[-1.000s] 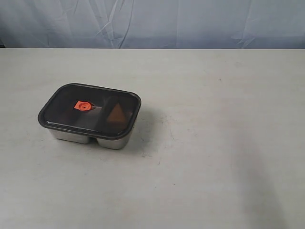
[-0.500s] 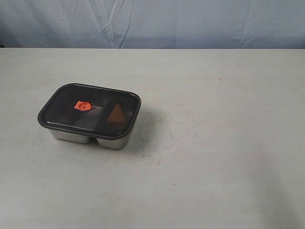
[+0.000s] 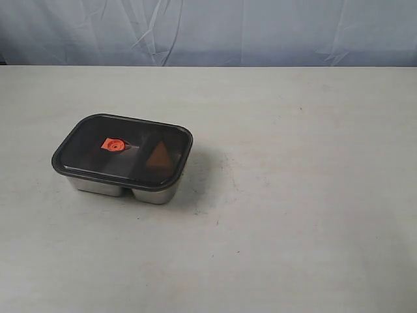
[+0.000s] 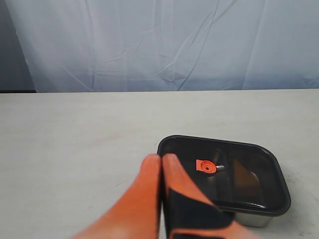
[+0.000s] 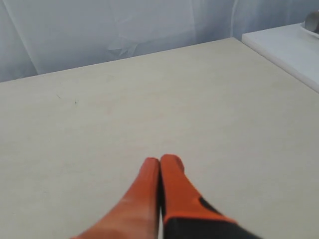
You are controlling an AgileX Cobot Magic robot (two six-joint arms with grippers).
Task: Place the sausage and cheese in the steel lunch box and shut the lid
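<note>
Lid (image 3: pixel 122 152) sits on the steel lunch box (image 3: pixel 98 186), cheese (image 3: pixel 158 156) showing through. Left gripper (image 4: pixel 161 158), right gripper (image 5: pixel 159 160): both pinched together, empty.

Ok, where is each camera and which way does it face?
Exterior: off the arms, looking down at the table and the steel lunch box; no robot part shows.
Left wrist: on the left arm, looking past the shut left pincer at the lid.
Right wrist: on the right arm, looking past the shut right pincer over the table.
Shared: exterior and left wrist see the lid.
</note>
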